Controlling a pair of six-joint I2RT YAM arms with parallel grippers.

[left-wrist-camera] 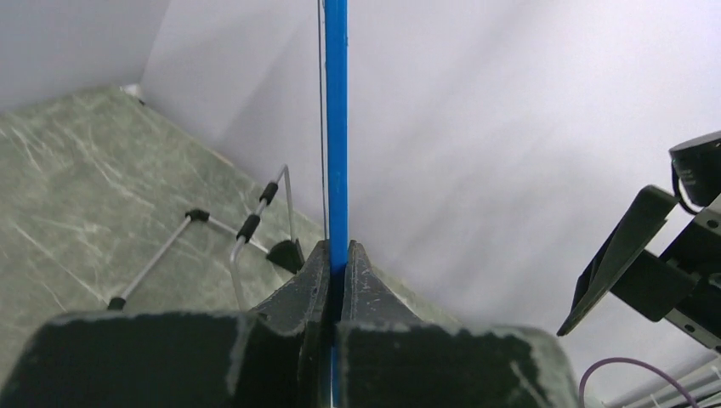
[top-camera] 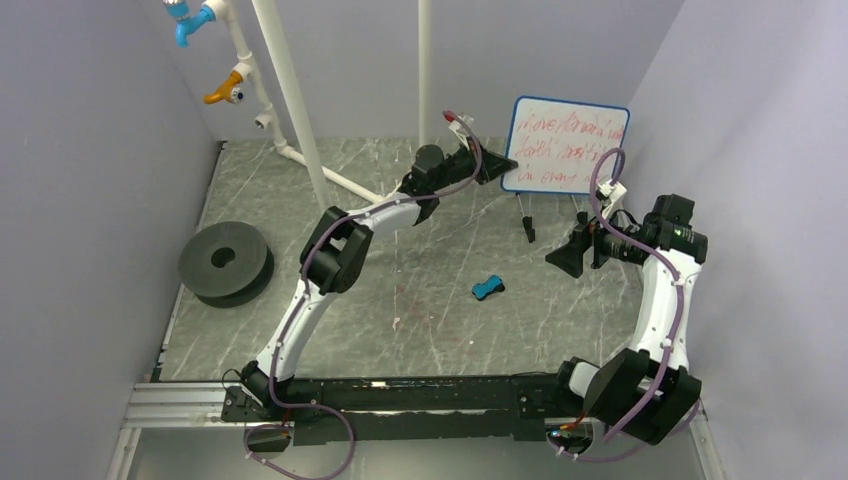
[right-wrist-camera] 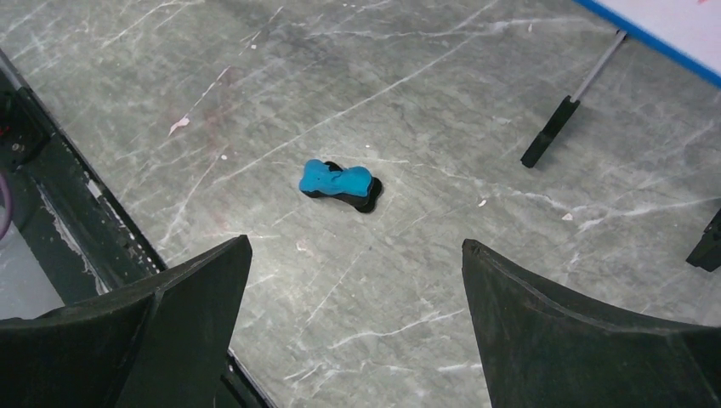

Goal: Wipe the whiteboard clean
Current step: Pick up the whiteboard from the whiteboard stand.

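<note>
Two roles: left hand (left-wrist-camera: 337, 255) clamps the whiteboard (left-wrist-camera: 337, 127) rim to steady it; right hand (right-wrist-camera: 354, 245), spread wide, faces the blue eraser (right-wrist-camera: 338, 183).

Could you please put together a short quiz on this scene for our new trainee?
1. True or false: the left gripper is shut on the blue rim of the whiteboard.
2. Which thing lies on the table in front of the open right gripper?
A. a small blue block with a black underside
B. a red marker
C. a folded cloth
3. Fill in the missing word: the handwriting on the whiteboard is ___ in colour.

Key: 1 true; 2 A; 3 red.
</note>
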